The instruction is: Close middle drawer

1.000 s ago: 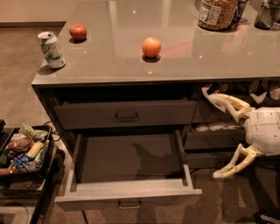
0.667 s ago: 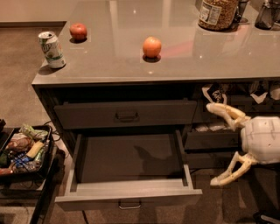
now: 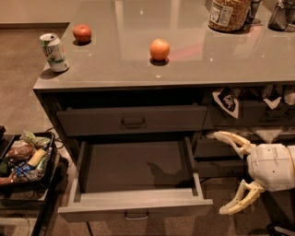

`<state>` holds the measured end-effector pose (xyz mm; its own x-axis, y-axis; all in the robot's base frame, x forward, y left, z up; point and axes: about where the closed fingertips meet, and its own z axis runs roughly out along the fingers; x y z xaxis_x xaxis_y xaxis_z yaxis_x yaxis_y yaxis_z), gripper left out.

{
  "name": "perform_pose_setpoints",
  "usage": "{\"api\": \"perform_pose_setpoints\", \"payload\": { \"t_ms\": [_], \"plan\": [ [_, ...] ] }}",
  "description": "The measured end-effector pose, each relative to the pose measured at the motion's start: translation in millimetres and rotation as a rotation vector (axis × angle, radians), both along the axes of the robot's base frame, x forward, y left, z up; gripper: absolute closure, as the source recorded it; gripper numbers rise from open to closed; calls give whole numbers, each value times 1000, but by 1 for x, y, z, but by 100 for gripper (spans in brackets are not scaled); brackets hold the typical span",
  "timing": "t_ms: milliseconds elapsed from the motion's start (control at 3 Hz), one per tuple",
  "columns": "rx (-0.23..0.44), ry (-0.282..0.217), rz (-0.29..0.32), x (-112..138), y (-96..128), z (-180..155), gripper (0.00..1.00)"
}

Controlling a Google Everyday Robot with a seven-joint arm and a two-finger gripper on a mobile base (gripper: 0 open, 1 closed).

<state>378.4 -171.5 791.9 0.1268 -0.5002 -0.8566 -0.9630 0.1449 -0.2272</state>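
You are facing a grey counter (image 3: 138,69) that is filling the view from 9 to 3 o'clock, with the drawer bank hanging beneath it. The middle drawer (image 3: 138,170) is standing pulled far out toward 6 o'clock, its box empty and its low front panel (image 3: 92,213) running from 9 to 3 o'clock near the bottom edge. Above it, the taller drawer (image 3: 131,120) is sitting almost flush.

The gripper (image 3: 220,173) is hanging at 3 o'clock, just beside the open drawer's right wall, with its two pale fingers (image 3: 233,142) spreading wide and holding nothing.

The relation you are working with is this: the panel is lying at roughly 8 o'clock from the gripper, and the drawer is sliding along the 6-to-12 line. The gripper is probably sitting too far toward 12 to push. In my judgement, you are needing to bring it round to the panel's 6 o'clock face, near the small loop handle (image 3: 136,215), before driving toward 12.

On the counter, a jar (image 3: 229,14) is standing at 1 o'clock, a can (image 3: 54,51) at 10, and two apples (image 3: 159,49) between them.
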Motion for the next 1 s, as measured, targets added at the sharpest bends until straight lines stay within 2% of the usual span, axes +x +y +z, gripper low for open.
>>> {"api": "perform_pose_setpoints", "payload": {
  "t_ms": [333,667,1000],
  "plan": [
    [0,0,0,0,0,0,0],
    [-11,24,-1,1,5,-13,0],
    [6,103,-23,2,9,-51,0]
  ]
}}
